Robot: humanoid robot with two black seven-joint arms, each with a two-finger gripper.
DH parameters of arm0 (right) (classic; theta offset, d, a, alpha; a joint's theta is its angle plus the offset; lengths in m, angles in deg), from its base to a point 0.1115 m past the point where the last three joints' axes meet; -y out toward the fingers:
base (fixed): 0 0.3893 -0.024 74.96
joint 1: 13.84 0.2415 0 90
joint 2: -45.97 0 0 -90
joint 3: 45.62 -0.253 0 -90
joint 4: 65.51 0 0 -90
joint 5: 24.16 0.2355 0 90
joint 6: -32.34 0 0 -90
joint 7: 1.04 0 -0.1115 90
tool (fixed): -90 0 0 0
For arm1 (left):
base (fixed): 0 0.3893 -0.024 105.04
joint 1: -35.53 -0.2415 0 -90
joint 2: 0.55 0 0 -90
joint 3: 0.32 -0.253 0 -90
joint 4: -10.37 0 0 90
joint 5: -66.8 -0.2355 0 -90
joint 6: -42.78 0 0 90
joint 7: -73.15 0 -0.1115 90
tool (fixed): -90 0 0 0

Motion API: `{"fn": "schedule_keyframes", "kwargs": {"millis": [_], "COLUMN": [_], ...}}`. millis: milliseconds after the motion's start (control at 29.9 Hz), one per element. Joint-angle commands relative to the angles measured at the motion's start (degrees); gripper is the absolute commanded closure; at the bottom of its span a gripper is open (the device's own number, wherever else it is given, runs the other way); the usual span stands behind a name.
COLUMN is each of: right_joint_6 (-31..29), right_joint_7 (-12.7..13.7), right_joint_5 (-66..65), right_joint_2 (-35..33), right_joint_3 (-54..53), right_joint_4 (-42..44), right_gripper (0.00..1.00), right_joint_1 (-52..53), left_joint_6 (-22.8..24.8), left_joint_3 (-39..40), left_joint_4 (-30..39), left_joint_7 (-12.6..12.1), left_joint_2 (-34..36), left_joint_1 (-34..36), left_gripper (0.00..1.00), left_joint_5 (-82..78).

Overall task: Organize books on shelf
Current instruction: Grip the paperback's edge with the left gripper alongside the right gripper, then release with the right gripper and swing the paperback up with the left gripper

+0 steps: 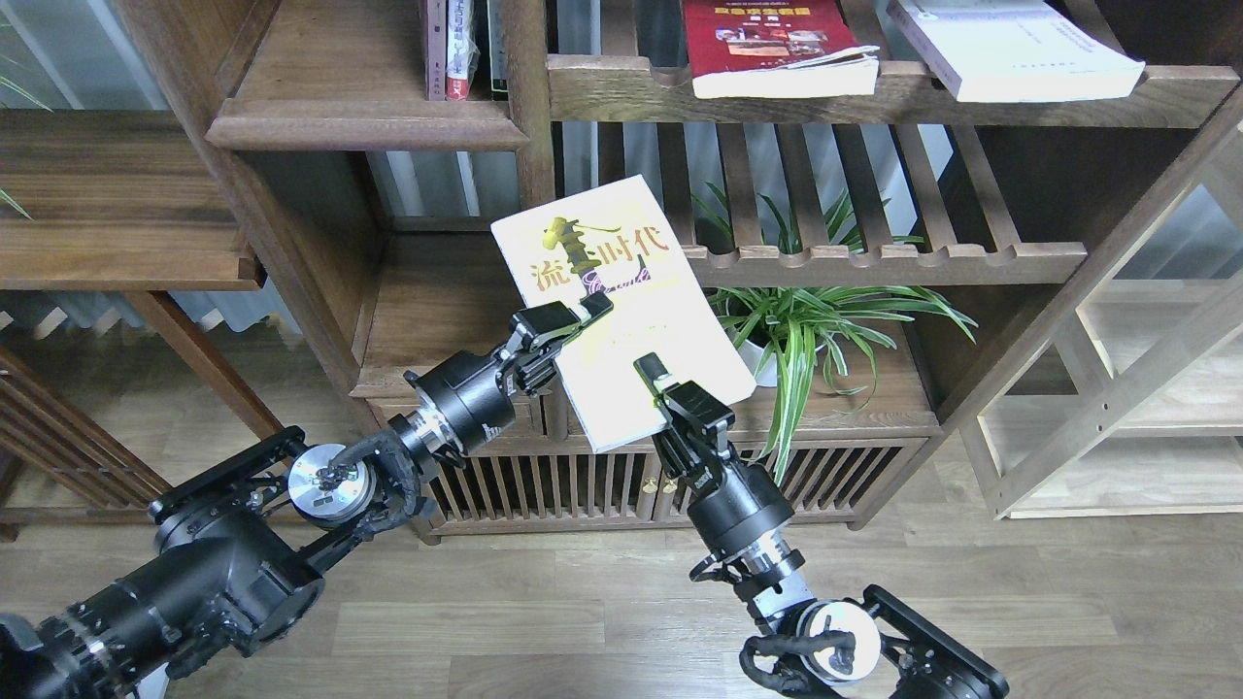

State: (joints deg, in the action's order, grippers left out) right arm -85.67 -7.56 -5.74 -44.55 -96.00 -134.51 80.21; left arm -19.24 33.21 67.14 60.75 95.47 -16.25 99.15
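Observation:
The cream book (670, 320) with gold-orange characters is held in the air, cover up and tilted, in front of the bookcase. My left gripper (573, 325) is shut on its left edge. My right gripper (660, 388) is shut on its lower edge, one finger lying on the cover. The red book (767, 39) and the white book (1010, 49) lie flat on the slatted rack at the top right. The solid plank shelf (359, 126) is at the upper left, with several books (456, 49) standing at its right end.
A potted spider plant (806, 330) stands just right of the held book, under a slatted rack (893, 262). A lower plank compartment (437, 291) lies behind the book. A slatted cabinet (544, 485) stands below it. A pale wooden frame (1117, 388) stands at the right.

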Motion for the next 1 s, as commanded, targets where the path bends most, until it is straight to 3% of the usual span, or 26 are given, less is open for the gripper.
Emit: {"fn": "schedule_keyframes", "kwargs": {"millis": [0,301,668,969], "right_joint_6": [0.02,0.02,0.02,0.02], "right_joint_7": [0.11,0.37,0.37,0.37], "right_joint_5": [-0.14,-0.49,-0.58,-0.58], "right_joint_2": [-0.01,-0.36,-0.18,-0.18], "right_joint_3": [0.02,-0.07,-1.29,-6.04], "right_joint_4": [0.00,0.36,0.36,0.36], "right_gripper": [0.84,0.68,0.37,0.30], "right_joint_1": [-0.01,0.07,0.07,0.25], "left_joint_6": [0.02,0.02,0.02,0.02], "left_joint_3": [0.04,0.04,-0.13,-0.05], "left_joint_4": [0.01,0.71,0.80,0.97], "left_joint_7": [0.01,0.01,0.01,-0.34], "left_joint_2": [0.04,-0.05,0.48,4.52], "left_joint_1": [-0.16,-0.34,-0.43,-2.36], "left_gripper": [0.94,0.94,0.93,0.93], "left_joint_5": [-0.01,-0.10,-1.76,-4.14]}}
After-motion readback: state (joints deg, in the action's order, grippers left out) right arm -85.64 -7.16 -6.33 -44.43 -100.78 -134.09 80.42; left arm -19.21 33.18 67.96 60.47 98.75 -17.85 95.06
